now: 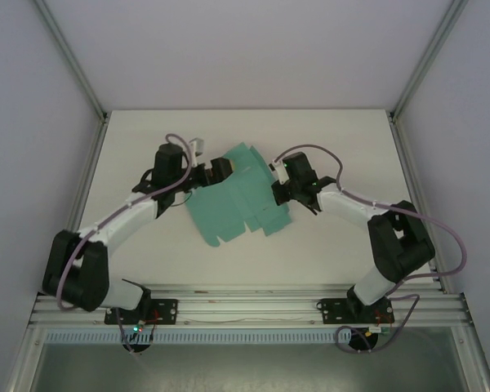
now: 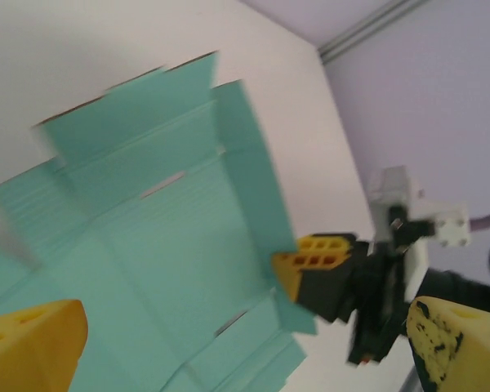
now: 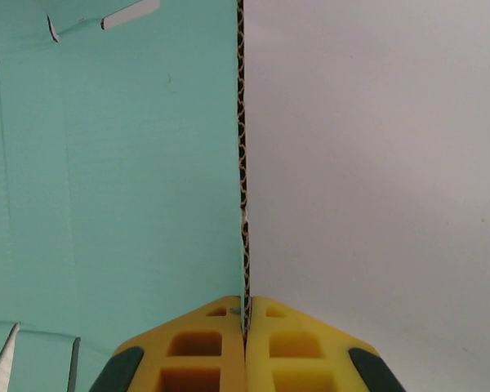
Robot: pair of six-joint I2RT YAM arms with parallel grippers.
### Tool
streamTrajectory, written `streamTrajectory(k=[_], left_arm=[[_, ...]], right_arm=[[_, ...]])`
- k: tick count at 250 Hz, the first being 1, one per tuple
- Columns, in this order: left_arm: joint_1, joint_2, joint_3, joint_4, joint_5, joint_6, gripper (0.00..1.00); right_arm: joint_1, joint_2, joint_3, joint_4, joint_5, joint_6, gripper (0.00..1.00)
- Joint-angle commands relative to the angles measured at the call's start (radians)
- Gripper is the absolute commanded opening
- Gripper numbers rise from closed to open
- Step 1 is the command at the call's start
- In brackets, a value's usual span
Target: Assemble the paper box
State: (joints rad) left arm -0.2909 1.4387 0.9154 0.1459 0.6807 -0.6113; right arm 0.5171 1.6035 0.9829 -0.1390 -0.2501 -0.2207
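The paper box (image 1: 237,200) is a teal die-cut cardboard sheet with flaps, lying partly unfolded mid-table. My right gripper (image 1: 278,193) is at its right side, shut on the corrugated edge of a raised flap (image 3: 243,163); its yellow fingertips (image 3: 220,327) pinch that edge between them. The left wrist view shows the same grip, the right gripper (image 2: 314,265) clamped on the sheet's (image 2: 147,245) side flap. My left gripper (image 1: 216,173) hovers at the sheet's upper left. Its jaws stand wide open (image 2: 247,320) over the teal panel, holding nothing.
The white table (image 1: 335,139) is bounded by aluminium posts at the left (image 1: 82,73) and right (image 1: 416,73). A metal rail (image 1: 245,304) carrying both arm bases runs along the near edge. Grey walls close in the sides.
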Motion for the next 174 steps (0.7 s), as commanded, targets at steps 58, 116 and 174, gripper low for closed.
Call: streamTrajectory(k=[58, 116, 174], left_arm=[[-0.004, 0.355, 0.262, 0.14, 0.18, -0.08, 1.0], [0.004, 0.436, 0.311, 0.036, 0.09, -0.038, 0.97], [0.016, 0.438, 0.292, 0.024, 0.082, -0.045, 0.8]], right_arm=[[0.021, -0.043, -0.056, 0.08, -0.007, -0.085, 0.03], [0.053, -0.106, -0.151, 0.219, -0.062, -0.238, 0.0], [0.075, -0.117, -0.153, 0.188, -0.01, -0.338, 0.0]])
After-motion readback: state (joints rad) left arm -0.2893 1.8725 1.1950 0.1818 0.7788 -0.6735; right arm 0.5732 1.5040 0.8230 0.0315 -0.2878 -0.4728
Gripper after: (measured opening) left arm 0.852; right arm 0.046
